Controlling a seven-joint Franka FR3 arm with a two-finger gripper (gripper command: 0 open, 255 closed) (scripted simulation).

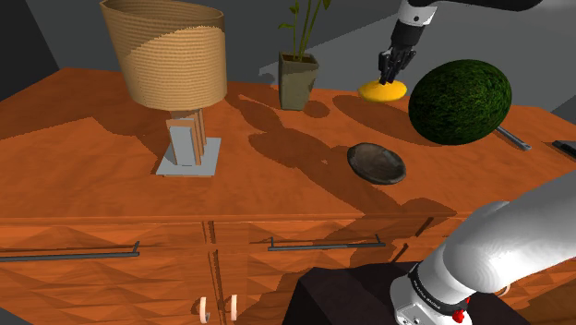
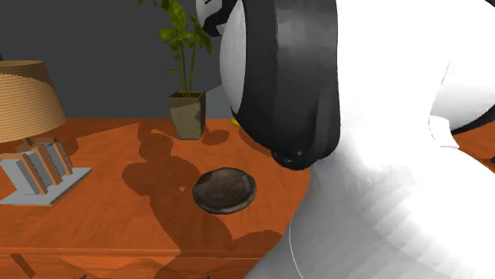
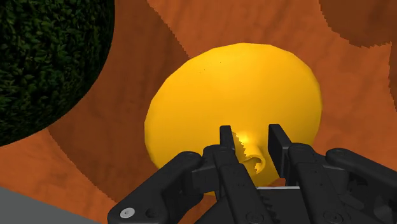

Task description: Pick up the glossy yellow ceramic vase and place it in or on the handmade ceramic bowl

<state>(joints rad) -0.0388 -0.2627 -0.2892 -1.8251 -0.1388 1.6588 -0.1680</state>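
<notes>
Yellow vase (image 3: 235, 89), neck clasped between downturned fingers (image 3: 227, 143)

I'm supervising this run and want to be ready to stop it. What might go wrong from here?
The gripper clasps just the thin neck of the yellow vase, so the wide body may slip or swing on lifting. The green leafy ball stands close beside it, and the carry may clip it. The dark bowl looks shallow, so the vase may tip out.
</notes>
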